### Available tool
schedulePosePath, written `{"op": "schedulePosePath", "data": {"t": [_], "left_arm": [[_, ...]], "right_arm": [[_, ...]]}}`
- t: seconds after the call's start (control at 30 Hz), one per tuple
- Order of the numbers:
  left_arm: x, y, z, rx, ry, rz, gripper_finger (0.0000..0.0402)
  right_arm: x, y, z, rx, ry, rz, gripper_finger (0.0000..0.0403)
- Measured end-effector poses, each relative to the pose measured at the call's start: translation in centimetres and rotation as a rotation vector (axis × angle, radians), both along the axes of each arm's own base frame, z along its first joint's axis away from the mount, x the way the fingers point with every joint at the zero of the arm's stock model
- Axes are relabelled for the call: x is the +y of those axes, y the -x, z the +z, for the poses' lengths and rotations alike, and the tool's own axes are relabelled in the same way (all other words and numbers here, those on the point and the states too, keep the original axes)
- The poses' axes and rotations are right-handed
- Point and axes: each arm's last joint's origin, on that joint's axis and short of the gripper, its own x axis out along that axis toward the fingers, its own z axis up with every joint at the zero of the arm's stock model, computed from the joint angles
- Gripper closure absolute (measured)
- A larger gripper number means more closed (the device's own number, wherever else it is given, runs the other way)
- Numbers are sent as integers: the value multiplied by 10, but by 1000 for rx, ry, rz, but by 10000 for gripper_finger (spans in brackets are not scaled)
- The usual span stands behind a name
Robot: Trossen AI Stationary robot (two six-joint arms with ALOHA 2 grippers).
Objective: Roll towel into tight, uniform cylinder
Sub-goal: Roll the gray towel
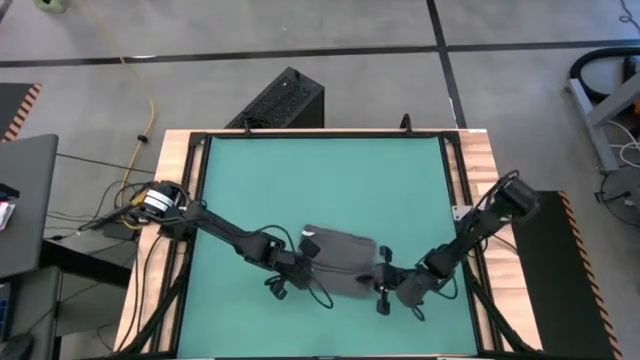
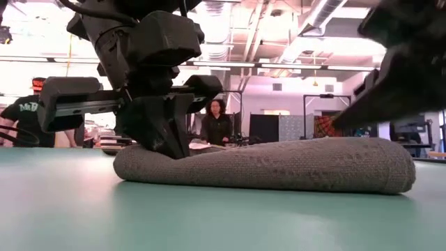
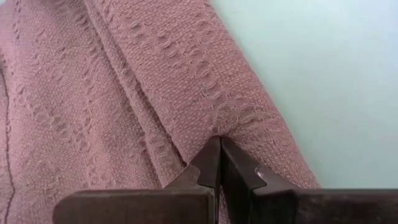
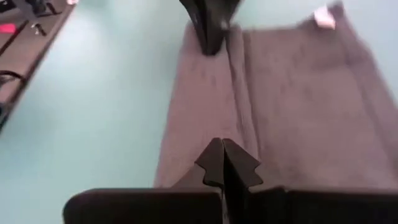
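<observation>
The dark grey towel (image 1: 342,256) lies on the teal mat (image 1: 320,180) near its near edge. Its near part is folded over into a thick strip (image 4: 199,112), and its right end looks rounded in the low view (image 2: 390,167). A small white tag (image 4: 323,17) sits at its far left corner. My left gripper (image 1: 305,263) is shut at the towel's left end. My right gripper (image 1: 383,275) is shut above its right end. The left one stands at the crease where the folded strip ends. My left gripper pinches a small pucker of cloth (image 3: 231,127) between its two fingertips, at the edge of the folded strip near the towel's left end. The fingers come steeply from above. The towel lies on the mat. One layer or several, I cannot tell. My right gripper has its shut fingertips in the air above the cloth, near the towel's right end, slanting down from the right. The towel rests on the mat.
A black box (image 1: 280,100) stands beyond the table's far edge. The wooden table frame (image 1: 480,170) borders the mat. Bare mat stretches from the towel to the far edge. People show in the room behind (image 2: 217,122).
</observation>
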Motion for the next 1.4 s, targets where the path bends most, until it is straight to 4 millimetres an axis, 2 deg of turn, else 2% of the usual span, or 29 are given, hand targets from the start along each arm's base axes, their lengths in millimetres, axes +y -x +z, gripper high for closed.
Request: {"op": "schedulePosePath", "data": {"t": [0.1, 0.17, 0.33, 0.47, 0.6, 0.8, 0.97, 1.17, 1.27, 1.4], "left_arm": [[0, 0, 0, 7, 9, -4, 401], [0, 0, 0, 9, 10, -1, 401], [0, 1, 0, 9, 9, 2, 401], [0, 0, 0, 9, 10, 12, 401], [0, 0, 0, 10, 19, 31, 401], [0, 0, 0, 12, 31, 45, 401], [0, 0, 0, 10, 31, 42, 401], [0, 0, 0, 9, 27, 13, 401], [0, 0, 0, 10, 30, 5, 401], [0, 0, 0, 15, 46, -10, 401]], "right_arm": [[0, 6, 22, -43, 62, 81, 379], [1, 12, 36, -54, 133, 180, 360], [9, 20, 55, -5, 361, 365, 261], [18, 13, 56, 98, 554, 462, 166], [33, -2, 47, 192, 701, 536, 116], [55, -24, 19, 338, 807, 575, 109], [57, -33, -4, 427, 943, 489, 110], [55, -37, -16, 460, 863, 416, 112], [53, -35, -19, 474, 854, 367, 128], [48, -33, -21, 504, 782, 286, 179]]}}
